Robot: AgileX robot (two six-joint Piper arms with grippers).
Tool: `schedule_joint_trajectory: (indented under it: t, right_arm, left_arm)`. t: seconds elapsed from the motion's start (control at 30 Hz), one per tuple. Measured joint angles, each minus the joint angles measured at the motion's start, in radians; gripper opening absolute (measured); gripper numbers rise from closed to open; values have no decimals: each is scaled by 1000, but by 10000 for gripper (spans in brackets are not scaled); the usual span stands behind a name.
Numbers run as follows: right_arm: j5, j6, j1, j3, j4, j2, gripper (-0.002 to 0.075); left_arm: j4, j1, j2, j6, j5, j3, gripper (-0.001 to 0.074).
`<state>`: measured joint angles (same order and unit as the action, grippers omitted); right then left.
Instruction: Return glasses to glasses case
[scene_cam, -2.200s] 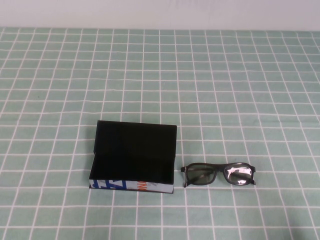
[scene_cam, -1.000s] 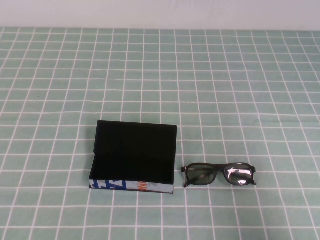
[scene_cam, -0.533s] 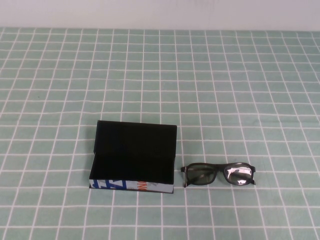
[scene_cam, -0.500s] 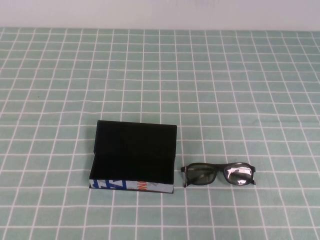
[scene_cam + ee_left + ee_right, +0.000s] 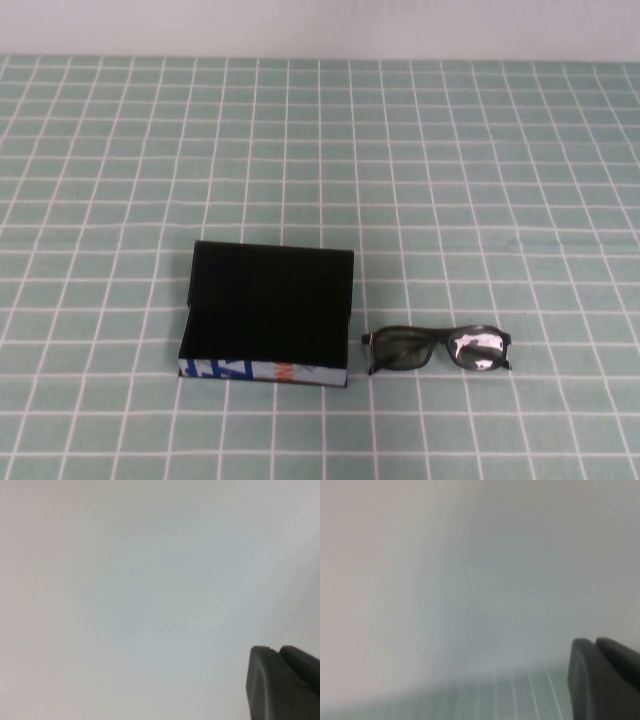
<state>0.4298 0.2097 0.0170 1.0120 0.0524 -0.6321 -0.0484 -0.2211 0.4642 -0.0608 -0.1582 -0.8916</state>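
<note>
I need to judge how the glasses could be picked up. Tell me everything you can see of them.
The glasses are black, thick-framed, plastic-looking, with rectangular, slightly tinted lenses; the right lens reflects light. They rest on the green checked tablecloth, front facing the camera, just right of the open glasses case, close to it; contact cannot be judged. Nothing else touches them. Neither gripper shows in the high view; each wrist view shows only a dark edge of its own gripper.
</note>
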Motion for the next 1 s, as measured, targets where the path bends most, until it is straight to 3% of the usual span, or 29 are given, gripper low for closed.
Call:
schedule_joint_trajectory:
  t: [0.13, 0.37, 0.63, 0.87, 1.0]
  right_arm:
    - [194, -40, 0, -10, -21, -155, -12]
    - [282, -123, 0, -23, 52, -362, -12]
    - [410, -680, 51, 2, 396, -530, -11]
    - [699, -837, 173, 261, 332, -776, -12]
    - [779, -1020, 238, 389, 276, -913, -12]
  left_arm:
    - [0, 0, 49, 0, -76, 13, -2]
    - [31, 0, 119, 0, -271, 47, -2]
    - [104, 0, 253, 0, -501, 50, -2]
    - [177, 0, 354, 41, -600, 50, -2]
    - [196, 0, 369, 112, -653, 50, -2]
